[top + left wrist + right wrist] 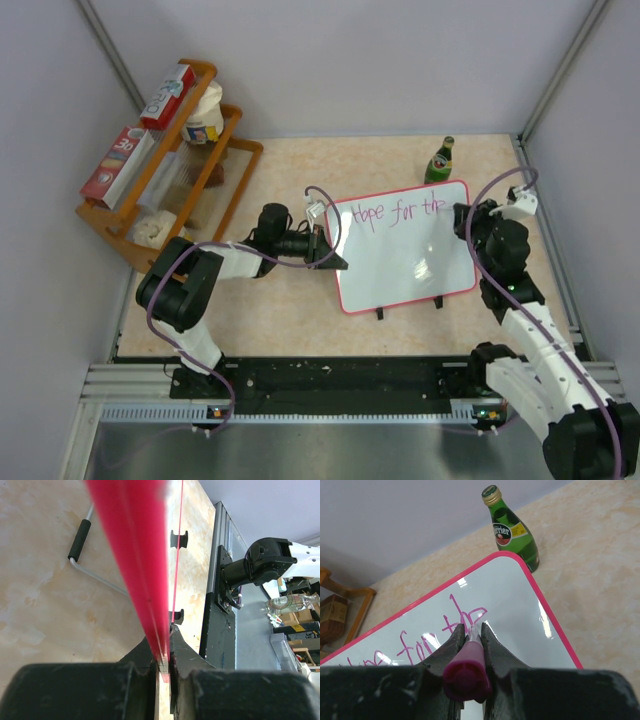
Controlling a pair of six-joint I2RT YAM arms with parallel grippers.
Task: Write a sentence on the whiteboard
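The whiteboard [400, 262] stood tilted on the tabletop [290, 310], its long axis running left to right, with the right end angled slightly away from the arms. Its two black clip feet [380, 314] were on the near long edge. The sentence [400, 212] ran along the board's long axis just inside the far edge and read "Hope for the". The left tool [164, 666] was clamped narrow on the board's left short edge. The right tool [470, 630] was closed around a pink marker [466, 672], which pointed away from the wrist, tip at the last word. A green Perrier bottle [440, 160] stood upright just beyond the board's far right corner.
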